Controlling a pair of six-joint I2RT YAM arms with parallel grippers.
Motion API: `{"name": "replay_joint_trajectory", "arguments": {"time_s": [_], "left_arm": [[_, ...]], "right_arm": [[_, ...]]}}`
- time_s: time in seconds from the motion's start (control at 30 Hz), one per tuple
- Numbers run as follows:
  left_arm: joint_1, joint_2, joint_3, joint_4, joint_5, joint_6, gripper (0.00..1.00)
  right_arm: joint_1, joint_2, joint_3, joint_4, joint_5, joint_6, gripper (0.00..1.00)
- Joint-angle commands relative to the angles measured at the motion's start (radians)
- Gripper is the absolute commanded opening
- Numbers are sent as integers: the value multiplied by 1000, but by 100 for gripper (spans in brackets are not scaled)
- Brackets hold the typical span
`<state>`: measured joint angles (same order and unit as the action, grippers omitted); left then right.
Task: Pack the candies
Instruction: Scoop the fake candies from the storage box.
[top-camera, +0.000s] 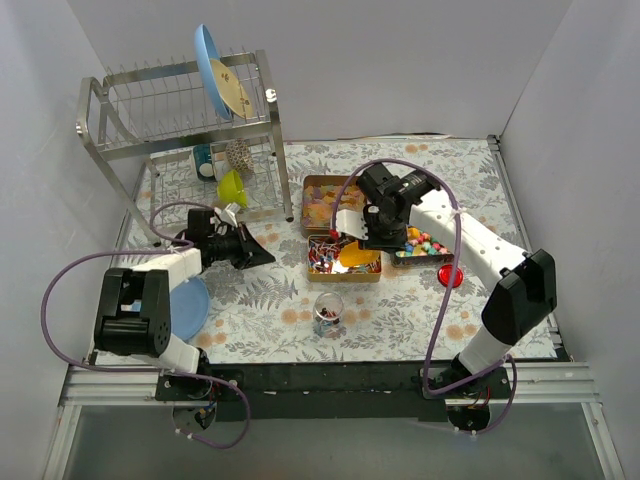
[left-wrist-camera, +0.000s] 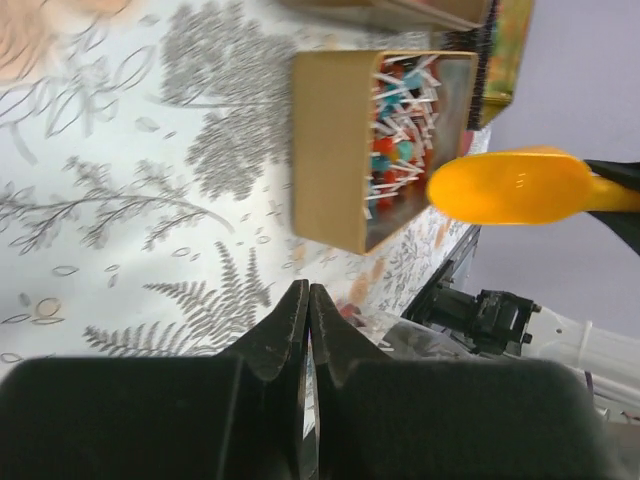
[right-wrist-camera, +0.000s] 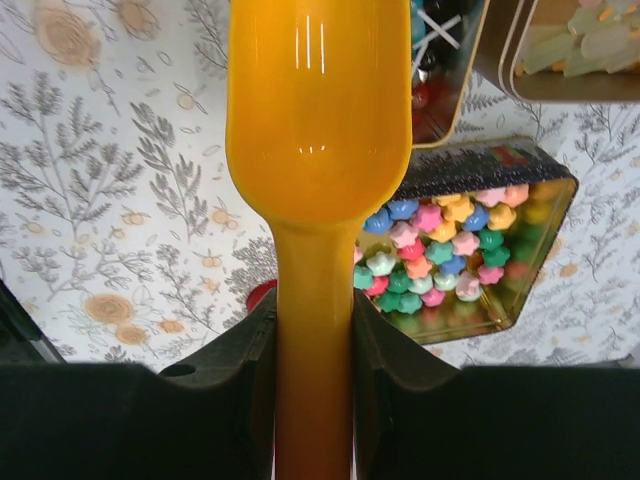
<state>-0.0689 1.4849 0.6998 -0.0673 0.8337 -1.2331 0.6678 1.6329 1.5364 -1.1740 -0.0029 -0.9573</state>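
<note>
the right end effector (right-wrist-camera: 312, 335) pinches the orange scoop (right-wrist-camera: 318, 120) by its handle, centre frame. the left end effector (left-wrist-camera: 308, 305) is pressed together above the worktop (left-wrist-camera: 120, 200). candies (right-wrist-camera: 432, 250) lie in a tin (right-wrist-camera: 470, 160) at lower right.

Overhead view: even, diffuse white light falls from above between pale walls, leaving only soft, short shadows on the worktop (top-camera: 400, 320) beneath the dish rack (top-camera: 185, 140) and the arms, with detail sharp to the corners. Left wrist view: the patterned cloth smears into blur toward the upper left, and the dark jaws in the foreground are soft and underexposed. Right wrist view: the orange scoop (right-wrist-camera: 318, 120) carries narrow white glare streaks, and the candies (right-wrist-camera: 440, 250) are mirrored in their tin's gold walls.
</note>
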Motion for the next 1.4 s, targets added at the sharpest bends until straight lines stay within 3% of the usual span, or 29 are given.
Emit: {"name": "replay_joint_trajectory", "arguments": {"time_s": [0.0,0.4,0.97,1.37], "left_arm": [[-31,50,-23,63,-76,-40,0],[-172,238,10,201,-104,-111,0],[-204,324,41,290,-70,-157,0],[-230,371,63,331,-33,-174,0]], "right_arm": [[-20,21,43,-1,144,-46,1],[-42,122,159,-128,296,-103,1],[55,321,263,-130,560,-182,1],[84,378,239,-127,423,-107,1]]}}
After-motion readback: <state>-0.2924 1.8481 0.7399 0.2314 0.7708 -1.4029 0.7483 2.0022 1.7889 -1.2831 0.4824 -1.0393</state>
